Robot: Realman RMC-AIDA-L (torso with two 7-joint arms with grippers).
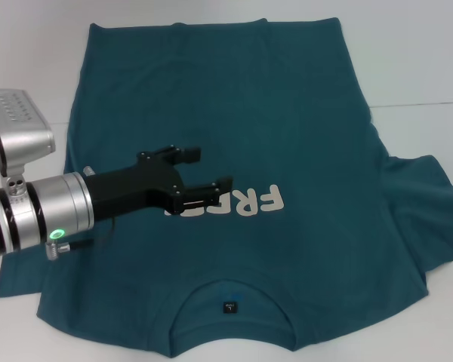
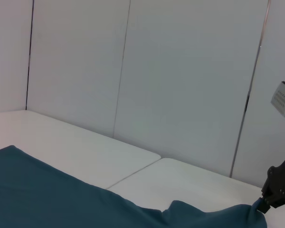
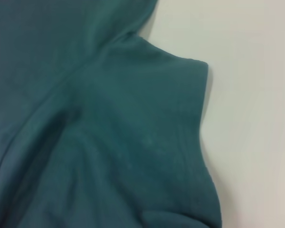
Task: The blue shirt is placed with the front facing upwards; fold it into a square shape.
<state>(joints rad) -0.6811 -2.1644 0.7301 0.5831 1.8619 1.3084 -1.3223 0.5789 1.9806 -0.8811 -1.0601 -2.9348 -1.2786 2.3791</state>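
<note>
A: Where's the blue shirt [image 1: 287,151] right now?

B: Spread front-up on the white table [image 1: 415,68], collar [image 1: 230,290] nearest the robot, hem at the far edge. The left gripper [image 1: 200,175] hangs over the chest, its fingers spread wide and holding nothing, the tip of one finger right over the middle of the "FREE!" print [image 1: 245,202].

A: And the sleeves?

B: The sleeve on the arm's own side still sticks out past the body, partly hidden under the arm. The other sleeve [image 1: 430,211] lies well beyond the fingertips, out flat past the body of the shirt.

A: The right gripper?

B: Not in the head view. Its wrist camera looks down on that sleeve [image 3: 147,133], so I'd judge it has hold of the cloth; its fingers are closed.

A: So how should this step go?

B: Keep the sleeve pinched, lift only enough to clear the cloth, carry it in over the print, and lay it down so the side edge comes out straight. The open left gripper should stay clear of the landing area.

A: Any bins or trays?

B: None visible; nothing to hold anything.
</note>
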